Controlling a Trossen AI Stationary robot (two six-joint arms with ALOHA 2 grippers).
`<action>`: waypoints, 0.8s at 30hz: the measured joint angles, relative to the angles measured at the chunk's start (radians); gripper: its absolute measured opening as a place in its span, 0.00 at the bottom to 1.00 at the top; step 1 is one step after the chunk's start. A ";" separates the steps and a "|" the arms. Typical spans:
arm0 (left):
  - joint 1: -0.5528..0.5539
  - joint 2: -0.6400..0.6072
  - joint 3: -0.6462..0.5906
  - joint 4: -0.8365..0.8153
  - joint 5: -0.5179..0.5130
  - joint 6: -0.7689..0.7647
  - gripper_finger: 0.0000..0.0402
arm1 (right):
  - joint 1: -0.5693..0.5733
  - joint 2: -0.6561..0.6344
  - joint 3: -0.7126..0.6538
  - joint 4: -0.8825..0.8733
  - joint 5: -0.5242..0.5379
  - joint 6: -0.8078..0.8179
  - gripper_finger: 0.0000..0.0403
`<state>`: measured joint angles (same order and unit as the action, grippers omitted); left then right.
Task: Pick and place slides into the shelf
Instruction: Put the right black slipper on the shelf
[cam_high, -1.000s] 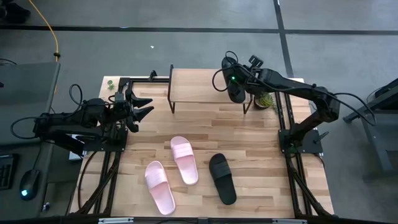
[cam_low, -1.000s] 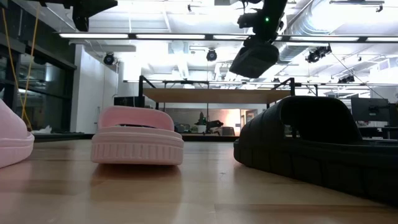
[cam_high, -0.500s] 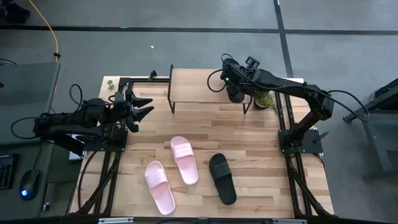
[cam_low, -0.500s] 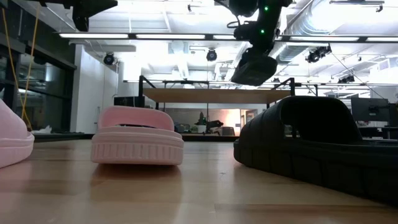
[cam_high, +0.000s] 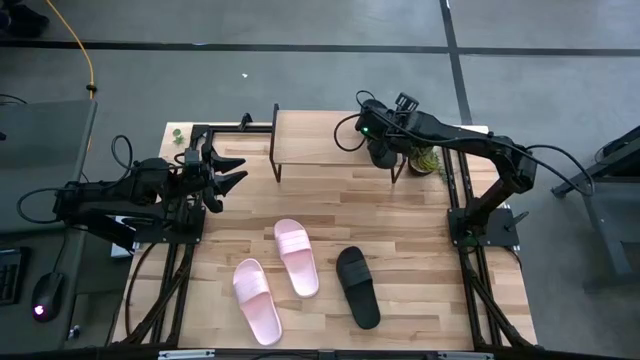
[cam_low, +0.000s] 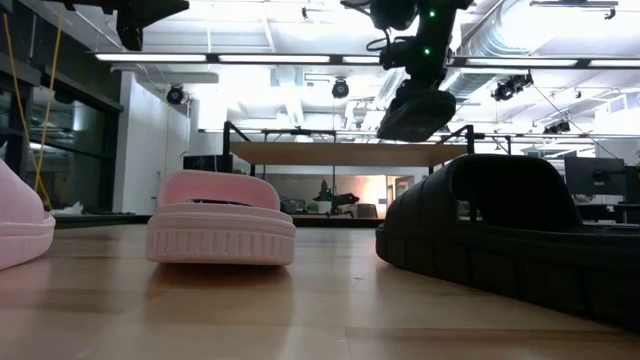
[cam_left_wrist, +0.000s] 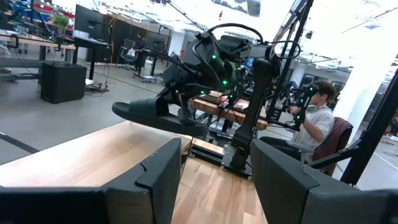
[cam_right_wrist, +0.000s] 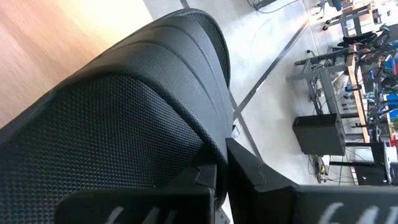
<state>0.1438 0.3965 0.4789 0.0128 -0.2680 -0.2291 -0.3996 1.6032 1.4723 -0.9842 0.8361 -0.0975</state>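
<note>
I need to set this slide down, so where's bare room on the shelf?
The shelf top is bare from its left end to the middle. Its right end is crowded: the right gripper holds a black slide above it. The tabletop is free right of the other black slide.

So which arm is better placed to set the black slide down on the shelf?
The right arm. Its gripper already holds a black slide in the air at the shelf and only needs to lower it. The left gripper waits open, off to the shelf's left.
</note>
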 joint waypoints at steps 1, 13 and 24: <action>0.000 0.000 0.000 0.000 0.000 0.000 0.44 | 0.000 0.000 0.000 0.000 0.001 0.000 0.00; 0.000 0.000 0.000 0.000 0.000 0.000 0.44 | -0.054 0.000 0.000 0.002 -0.062 0.002 0.00; 0.000 0.000 0.000 0.000 0.000 0.000 0.44 | -0.079 0.000 0.000 0.009 -0.089 0.011 0.00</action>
<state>0.1437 0.3965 0.4789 0.0128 -0.2676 -0.2291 -0.4786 1.6032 1.4723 -0.9755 0.7467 -0.0868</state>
